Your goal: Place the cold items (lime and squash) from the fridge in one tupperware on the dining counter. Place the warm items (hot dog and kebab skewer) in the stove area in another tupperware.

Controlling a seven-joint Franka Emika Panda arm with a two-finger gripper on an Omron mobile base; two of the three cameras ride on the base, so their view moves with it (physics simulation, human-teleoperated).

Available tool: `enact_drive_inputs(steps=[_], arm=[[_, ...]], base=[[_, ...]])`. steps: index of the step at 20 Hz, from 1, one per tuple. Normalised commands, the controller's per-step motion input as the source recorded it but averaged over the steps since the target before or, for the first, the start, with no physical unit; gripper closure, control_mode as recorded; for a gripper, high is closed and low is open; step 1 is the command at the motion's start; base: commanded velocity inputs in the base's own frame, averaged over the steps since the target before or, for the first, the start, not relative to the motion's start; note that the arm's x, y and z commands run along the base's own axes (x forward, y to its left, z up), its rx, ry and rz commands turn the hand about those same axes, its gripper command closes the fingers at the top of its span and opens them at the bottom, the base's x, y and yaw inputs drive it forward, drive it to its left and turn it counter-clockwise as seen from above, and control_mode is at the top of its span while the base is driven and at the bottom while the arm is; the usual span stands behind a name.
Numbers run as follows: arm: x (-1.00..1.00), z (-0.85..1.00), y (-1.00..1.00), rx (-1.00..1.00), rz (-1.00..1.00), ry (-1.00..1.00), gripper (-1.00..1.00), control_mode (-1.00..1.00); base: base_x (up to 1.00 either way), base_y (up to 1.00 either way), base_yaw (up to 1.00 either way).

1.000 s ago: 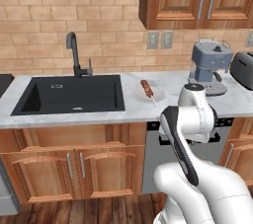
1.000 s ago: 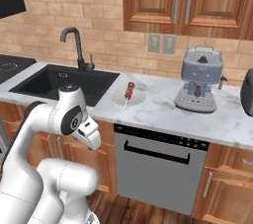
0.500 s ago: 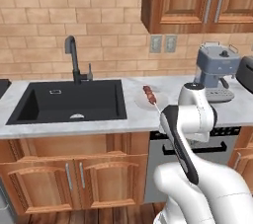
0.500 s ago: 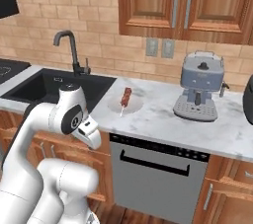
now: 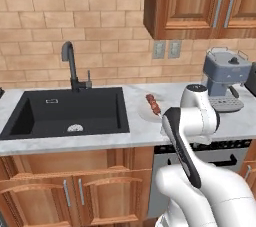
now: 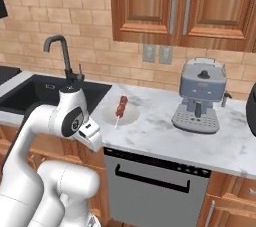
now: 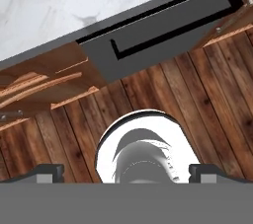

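A kebab skewer [image 5: 151,103] [image 6: 120,107] with reddish-brown meat lies on a pale round plate [image 5: 143,115] [image 6: 131,117] on the marble counter, between the sink and the coffee machine. My arm is folded close to the base, below counter height. In the hand view my gripper [image 7: 129,171] points down at the wooden floor. Its dark fingertips [image 7: 49,171] stand far apart at the bottom corners, open, with nothing between them.
A black sink [image 5: 65,111] with a dark faucet [image 5: 70,66] lies left of the plate. A blue-grey coffee machine [image 5: 225,78] [image 6: 200,96] stands to its right. A dishwasher front [image 6: 155,186] [image 7: 163,35] sits under the counter, and wall cabinets [image 6: 180,6] hang above.
The whole picture has shifted and grown: the base has driven closer to the counter. The arm keeps its folded pose and the gripper stays open.
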Motion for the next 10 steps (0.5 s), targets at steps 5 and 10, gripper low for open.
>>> enact_drive_inputs(steps=[5, 10], arm=[[0.0, 0.0, 0.0, 0.0, 0.0, 0.0, -1.0, 1.0], [0.0, 0.0, 0.0, 0.0, 0.0, 0.0, -1.0, 1.0]], base=[[0.48, 0.2, -0.07], [0.39, 0.21, -0.06]])
